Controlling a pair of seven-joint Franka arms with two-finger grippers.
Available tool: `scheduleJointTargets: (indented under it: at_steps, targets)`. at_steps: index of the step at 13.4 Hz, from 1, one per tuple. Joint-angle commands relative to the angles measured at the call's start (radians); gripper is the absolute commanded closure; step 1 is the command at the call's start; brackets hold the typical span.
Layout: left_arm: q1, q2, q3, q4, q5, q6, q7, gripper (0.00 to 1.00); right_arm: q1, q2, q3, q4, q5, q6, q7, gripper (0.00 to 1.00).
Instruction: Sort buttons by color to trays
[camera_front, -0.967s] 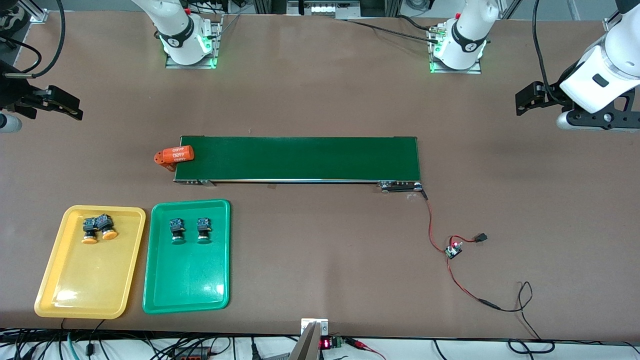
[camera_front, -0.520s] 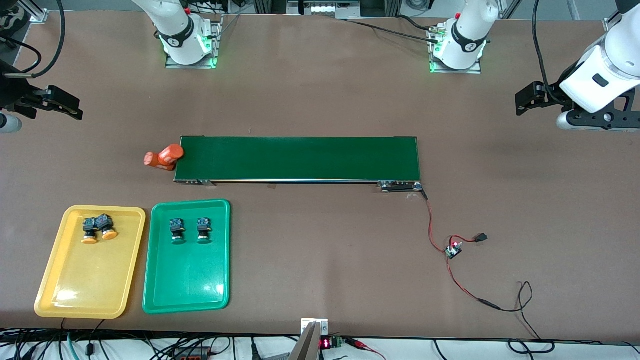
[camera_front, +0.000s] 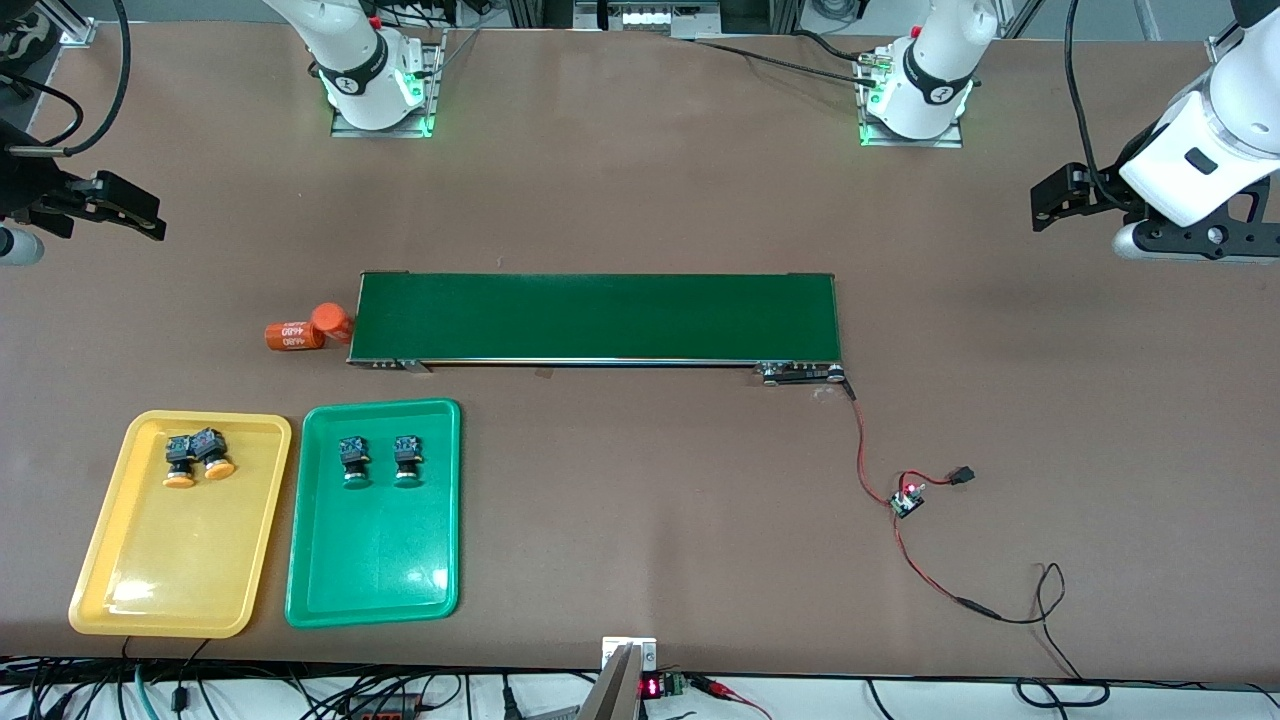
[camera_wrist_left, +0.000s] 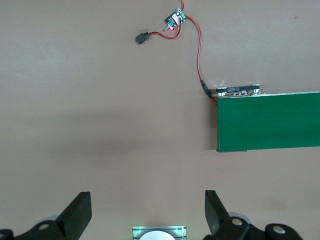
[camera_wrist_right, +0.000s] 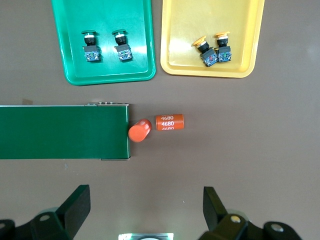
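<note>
Clock bearings read off the front camera's face.

- Both trays sit at about seven o'clock on the table, side by side, not touching. The yellow tray (camera_front: 150, 560) is toward the right arm's end, the green tray (camera_front: 375, 570) just beside it.
- Two orange-capped buttons (camera_front: 198, 458) lie in the yellow tray and touch each other. Two green-capped buttons (camera_front: 378, 461) lie in the green tray, slightly apart. All four are in the tray ends farther from the camera.
- Right claw (camera_wrist_right: 146, 196): at nine o'clock, up in the air over bare table, fingers spread wide, holding nothing. The trays lie at roughly five to six o'clock from it, well apart.
- Left claw (camera_wrist_left: 147, 197): at three o'clock, also raised, wide open and empty, well apart from the trays.
- We note both arms folded back at the table ends, idle.
- Two orange cylinders (camera_front: 300, 330) lie at the conveyor belt's (camera_front: 595, 317) end nearer the right arm.
</note>
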Motion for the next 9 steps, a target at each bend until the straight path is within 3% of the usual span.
scheduleJointTargets:
  at_steps: [1, 9]
  targets:
    - [-0.003, 0.015, -0.001, 0.033, -0.003, -0.025, -0.033, 0.0, -0.006, -0.008, 0.006, -0.007, 0.016, -0.004, 0.016, 0.0]
    - [-0.029, 0.015, -0.001, 0.033, -0.003, -0.027, -0.093, 0.0, -0.007, -0.008, 0.006, -0.007, 0.016, 0.003, 0.015, 0.0]
